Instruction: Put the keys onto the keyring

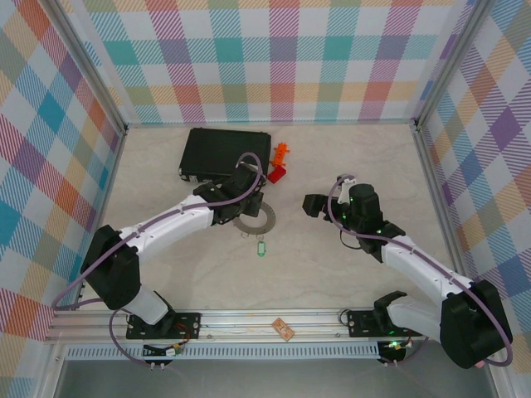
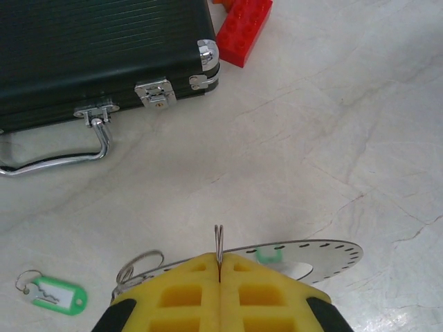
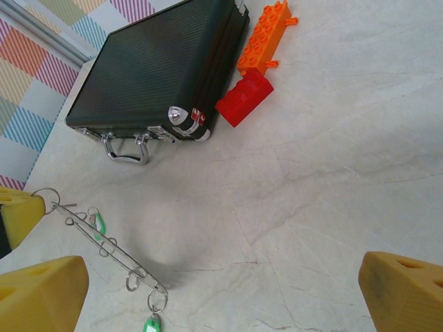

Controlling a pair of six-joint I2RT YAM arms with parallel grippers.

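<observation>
The keyring (image 1: pixel 267 222) is a flat grey metal ring at the table's middle. My left gripper (image 1: pixel 249 203) is above its far edge. In the left wrist view the yellow pads (image 2: pixel 187 290) are shut on a thin wire loop (image 2: pixel 219 242) standing up from the keyring (image 2: pixel 325 252). From the right wrist the keyring (image 3: pixel 104 242) looks tilted, raised at the held end. One key's green tag (image 2: pixel 268 256) (image 3: pixel 99 223) shows at the ring. Another green-tagged key (image 1: pixel 260 247) (image 2: pixel 59 296) (image 3: pixel 151 324) lies by its low end; I cannot tell if it is linked. My right gripper (image 1: pixel 318 206) (image 3: pixel 221 297) stands open to the right, holding nothing.
A black case (image 1: pixel 224 153) (image 2: pixel 90 48) (image 3: pixel 159 69) lies at the back, its handle towards the ring. A red brick (image 1: pixel 276 173) (image 2: pixel 242 31) (image 3: pixel 243 97) and an orange piece (image 1: pixel 282 153) (image 3: pixel 263 38) sit beside it. Plaid walls close three sides.
</observation>
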